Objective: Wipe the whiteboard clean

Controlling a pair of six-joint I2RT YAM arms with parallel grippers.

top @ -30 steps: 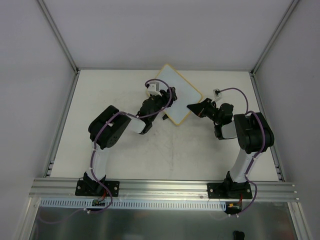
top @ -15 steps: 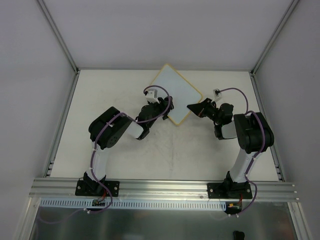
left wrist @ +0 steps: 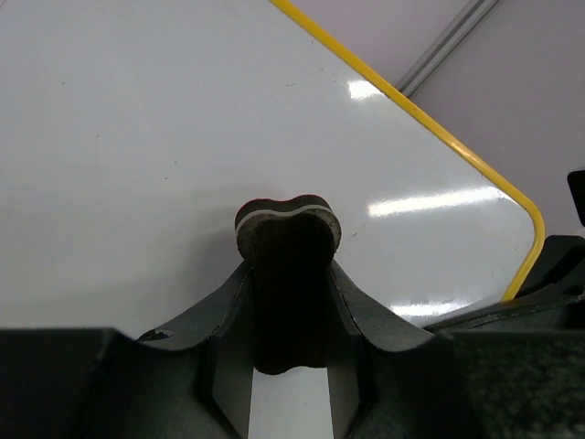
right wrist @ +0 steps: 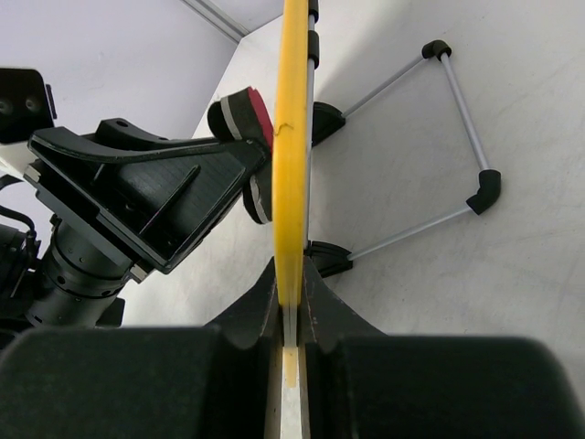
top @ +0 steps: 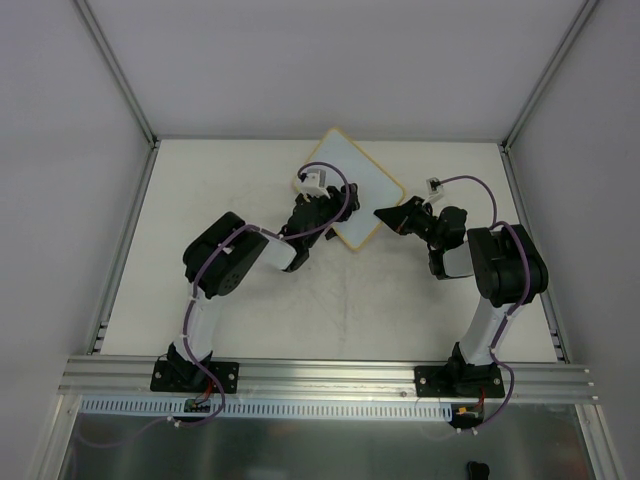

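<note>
The whiteboard (top: 362, 178) has a white face and a yellow-tan frame and stands tilted at the table's back middle. My right gripper (top: 384, 214) is shut on its frame edge (right wrist: 292, 183), seen edge-on in the right wrist view. My left gripper (top: 322, 208) is shut on a small dark eraser (left wrist: 287, 238) with a white stripe, pressed against the board's white face (left wrist: 164, 137). The eraser also shows in the right wrist view (right wrist: 245, 114), touching the board. No marks show on the face that is in view.
Behind the board, two black clips (right wrist: 327, 122) carry a thin wire stand (right wrist: 462, 110) resting on the white table (top: 220, 190). Metal rails (top: 125, 230) and grey walls bound the table at left, right and back.
My left gripper with the eraser slid down the board toward its near edge, then back up and slightly right. The right arm and the board have stayed still.
</note>
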